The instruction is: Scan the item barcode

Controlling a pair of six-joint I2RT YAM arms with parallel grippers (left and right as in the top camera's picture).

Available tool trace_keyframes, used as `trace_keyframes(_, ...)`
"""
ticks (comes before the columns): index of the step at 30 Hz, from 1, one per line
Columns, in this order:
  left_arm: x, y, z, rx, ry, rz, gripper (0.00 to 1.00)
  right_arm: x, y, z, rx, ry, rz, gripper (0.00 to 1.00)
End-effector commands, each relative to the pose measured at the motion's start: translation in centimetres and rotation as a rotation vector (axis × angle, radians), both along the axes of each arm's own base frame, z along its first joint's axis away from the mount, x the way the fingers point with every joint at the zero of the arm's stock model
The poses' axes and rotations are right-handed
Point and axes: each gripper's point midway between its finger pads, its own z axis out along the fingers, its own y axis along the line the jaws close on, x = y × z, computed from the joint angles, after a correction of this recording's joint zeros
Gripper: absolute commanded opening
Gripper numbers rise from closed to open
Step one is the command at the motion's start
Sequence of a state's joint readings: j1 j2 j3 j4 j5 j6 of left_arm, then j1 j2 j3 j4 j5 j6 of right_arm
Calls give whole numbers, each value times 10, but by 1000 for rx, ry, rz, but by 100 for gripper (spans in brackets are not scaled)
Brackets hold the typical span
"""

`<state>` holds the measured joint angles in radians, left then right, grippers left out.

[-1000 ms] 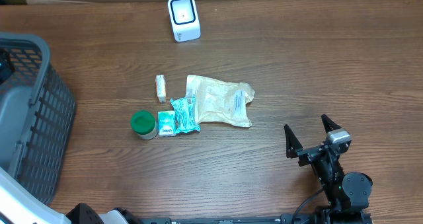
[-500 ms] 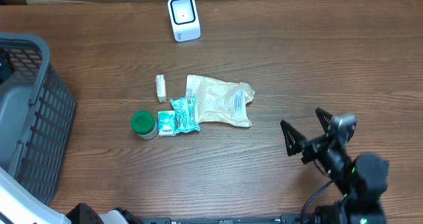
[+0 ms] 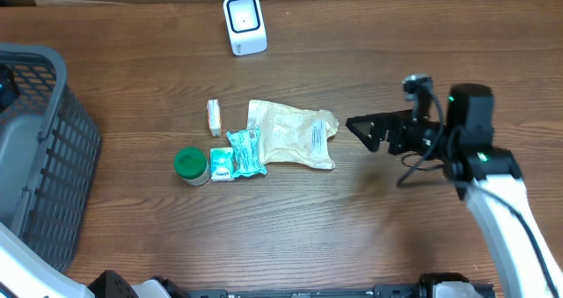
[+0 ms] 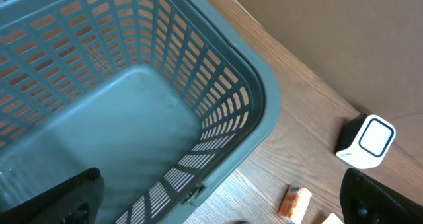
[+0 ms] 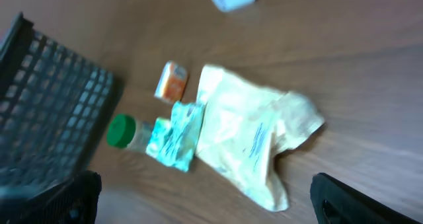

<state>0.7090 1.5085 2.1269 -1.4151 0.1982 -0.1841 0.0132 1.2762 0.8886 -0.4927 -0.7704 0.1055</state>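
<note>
Right claw, now nearer the cream pouch, spread wide, empty; pouch print illegible.

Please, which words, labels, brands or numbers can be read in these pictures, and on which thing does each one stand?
None can be read.
Pouch: dark printed lines, too blurred.
Teal packet: print too small.
Scanner: no text shows.

One scanner, one basket, one cream pouch, two teal packets, one green-lidded jar, one small box
</note>
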Motion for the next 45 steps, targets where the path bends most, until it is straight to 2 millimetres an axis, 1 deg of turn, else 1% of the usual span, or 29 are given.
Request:
trace_keyframes(1, 2, 2, -2, -15, -3, 6, 99, 2, 19, -19, 90, 96, 91, 100)
trace_keyframes(3, 2, 1, -1, -15, -3, 6, 100, 4, 29, -39, 95, 154, 116, 99)
trace_keyframes(6, 2, 2, -2, -15, -3, 6, 99, 9, 45, -67, 92, 252, 104, 94)
trace_keyframes(9, 2, 1, -1, -15, -3, 6, 99, 16, 51, -92, 68, 346, 23, 89)
trace_keyframes(11, 2, 2, -2, -15, -3, 6, 99, 20, 55, -106, 58, 394, -20, 81)
trace_keyframes(12, 2, 1, -1, -15, -3, 6, 99, 22, 55, -115, 41, 424, -58, 79)
trace_keyframes(15, 2, 1, -1, -15, -3, 6, 100, 25, 55, -138, -8, 490, -148, 77)
trace_keyframes(18, 2, 2, -2, -15, -3, 6, 99, 26, 58, -149, -17, 527, -192, 74)
trace_keyframes(20, 2, 1, -1, -15, -3, 6, 99, 28, 61, -154, -15, 543, -225, 71)
trace_keyframes(22, 2, 1, -1, -15, -3, 6, 100, 30, 63, -158, -23, 550, -256, 70)
trace_keyframes(25, 2, 1, -1, -15, -3, 6, 100, 32, 67, -162, -36, 551, -287, 65)
trace_keyframes(28, 2, 1, -1, -14, -4, 6, 99, 32, 68, -164, -55, 551, -314, 56)
trace_keyframes(29, 2, 1, -1, -15, -3, 6, 99, 32, 68, -165, -58, 553, -324, 52)
trace_keyframes(34, 2, 1, -1, -15, -4, 6, 100, 32, 69, -164, -55, 554, -321, 18)
trace_keyframes(36, 2, 1, -1, -15, -3, 6, 99, 32, 69, -163, -48, 555, -317, 8)
trace_keyframes(37, 2, 1, -1, -14, -4, 6, 100, 32, 70, -162, -44, 554, -310, 5)
trace_keyframes(40, 2, 2, -2, -15, -3, 6, 99, 31, 72, -156, -40, 538, -286, 4)
trace_keyframes(42, 2, 1, -1, -15, -3, 6, 100, 31, 70, -148, -48, 512, -277, 4)
trace_keyframes(43, 2, 1, -1, -15, -3, 6, 100, 32, 68, -143, -55, 490, -267, 4)
trace_keyframes(45, 2, 1, -1, -15, -3, 6, 99, 33, 56, -131, -95, 448, -279, 4)
